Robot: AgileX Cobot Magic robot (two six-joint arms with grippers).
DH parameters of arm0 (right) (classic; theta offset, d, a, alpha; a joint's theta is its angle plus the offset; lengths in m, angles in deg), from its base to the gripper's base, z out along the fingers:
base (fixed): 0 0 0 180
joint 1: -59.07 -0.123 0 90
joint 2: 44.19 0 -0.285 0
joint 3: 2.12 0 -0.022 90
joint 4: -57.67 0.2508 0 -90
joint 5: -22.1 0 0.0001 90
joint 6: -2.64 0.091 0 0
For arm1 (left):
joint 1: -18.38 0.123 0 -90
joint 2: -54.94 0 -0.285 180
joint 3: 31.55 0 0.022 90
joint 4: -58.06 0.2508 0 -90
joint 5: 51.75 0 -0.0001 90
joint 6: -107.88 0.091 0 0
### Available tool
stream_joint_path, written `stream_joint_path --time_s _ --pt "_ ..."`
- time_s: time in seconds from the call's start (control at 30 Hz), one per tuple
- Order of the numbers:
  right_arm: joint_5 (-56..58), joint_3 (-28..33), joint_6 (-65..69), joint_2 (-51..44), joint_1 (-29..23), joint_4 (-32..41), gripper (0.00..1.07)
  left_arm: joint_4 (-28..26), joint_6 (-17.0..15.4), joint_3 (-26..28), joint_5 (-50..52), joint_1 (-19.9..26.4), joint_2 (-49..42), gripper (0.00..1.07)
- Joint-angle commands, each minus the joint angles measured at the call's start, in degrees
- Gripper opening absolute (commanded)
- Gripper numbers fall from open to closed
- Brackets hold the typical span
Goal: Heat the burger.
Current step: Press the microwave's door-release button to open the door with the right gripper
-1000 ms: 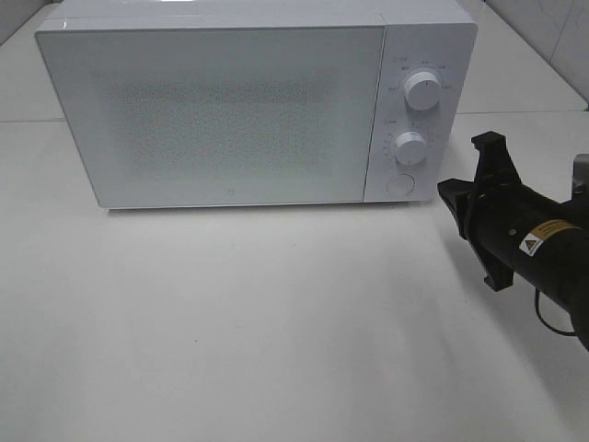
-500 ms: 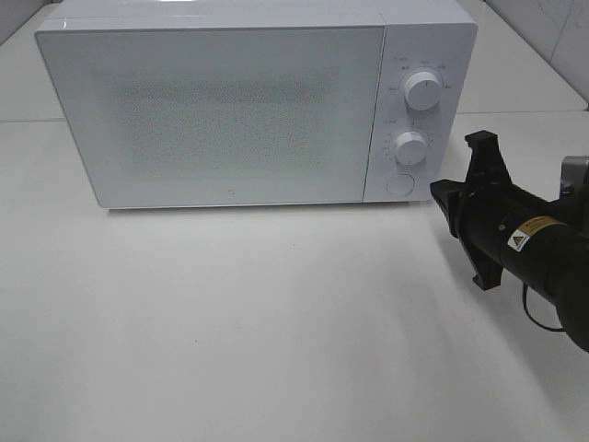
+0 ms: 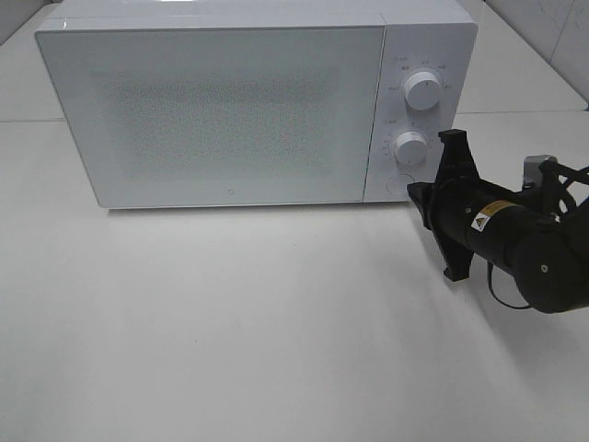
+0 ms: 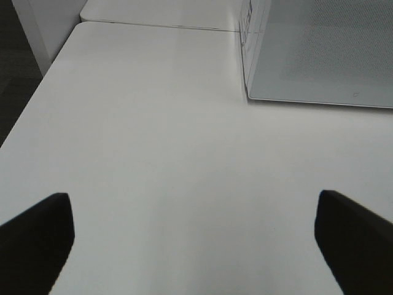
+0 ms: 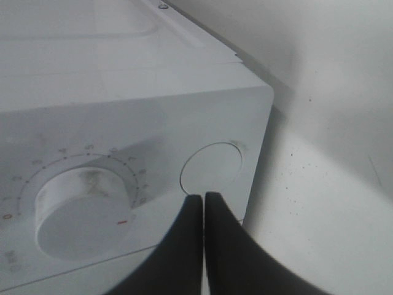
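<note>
White tabletop (image 3: 230, 322) is spreading bare in front of the microwave (image 3: 230, 101), which is standing toward its far side. The left gripper (image 4: 191, 209) is hovering well above this surface, off the microwave's door-side front corner. Its two dark fingers (image 4: 37, 236) are standing wide apart and are holding nothing. The high camera is not showing this gripper.

The black right arm (image 3: 515, 239) is reaching in from the control-panel side of the microwave, with a small warning label on its barrel. The right gripper (image 3: 413, 191) is pointing at the lower corner of the control panel. Seen from its own wrist, the right gripper (image 5: 203, 198) is pressing its fingers flat together, with nothing between them. The tips are sitting at the lower rim of the round button (image 5: 212, 167). Whether they are touching it cannot be told.

Just above the button, the lower knob (image 3: 410, 147) is sitting on the panel, ringed with small markings. The upper knob (image 3: 422, 89) is sitting above that. Beside the panel, the speckled frosted door (image 3: 212, 110) is standing closed.

No view is showing the burger, so where it is lying cannot be told. The door is hiding the microwave's inside.
</note>
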Motion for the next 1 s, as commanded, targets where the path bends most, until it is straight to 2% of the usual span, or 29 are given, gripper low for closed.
stream_joint_path --time_s 0.03,0.4,1.0 --pt "2.01 -2.81 1.09 1.43 -0.17 -0.46 0.00 -0.11 -0.06 -0.17 0.86 -0.06 -0.52 1.02" --pt "3.90 -6.30 2.86 3.61 -1.49 -0.06 0.00 -0.11 -0.06 -0.17 0.86 -0.06 -0.52 1.02" --pt "1.72 -6.70 2.46 5.67 -1.49 3.04 0.00 -0.11 -0.06 -0.17 0.86 -0.06 -0.11 1.02"
